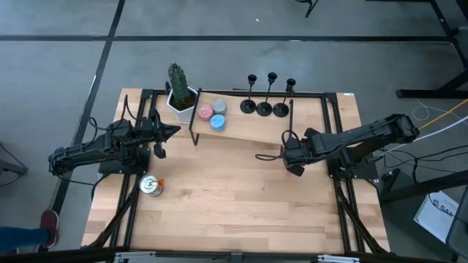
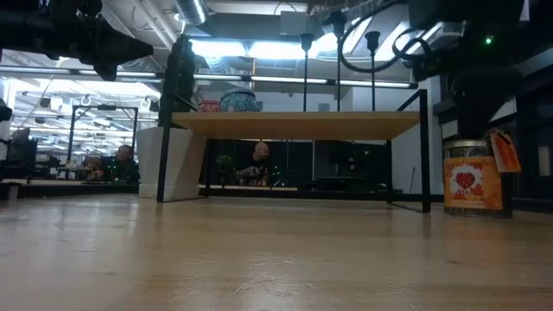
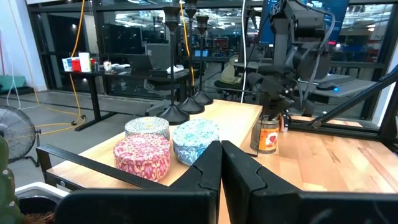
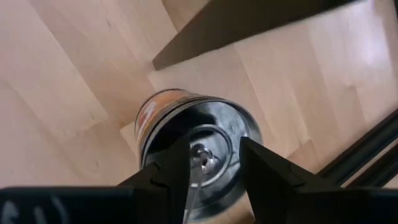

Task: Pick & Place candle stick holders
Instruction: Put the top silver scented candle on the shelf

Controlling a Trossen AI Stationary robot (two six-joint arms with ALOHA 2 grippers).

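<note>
Three slim black candle stick holders (image 1: 265,102) stand on their round bases at the right end of the low wooden shelf (image 1: 241,128). They also show in the left wrist view (image 3: 174,68). My left gripper (image 1: 167,133) is shut and empty at the shelf's left end, level, pointing along the shelf (image 3: 221,165). My right gripper (image 1: 290,155) is open in front of the shelf's right end, pointing down just above an upright metal can (image 4: 199,137). Its fingers stand over the can's top, and I see no touch.
A potted cactus (image 1: 178,91) and three small round tins (image 1: 214,113) sit at the shelf's left part. A second can (image 1: 151,185) stands at the table's near left. The can under my right gripper shows in the low view (image 2: 471,177). Bare wood lies at centre and near side.
</note>
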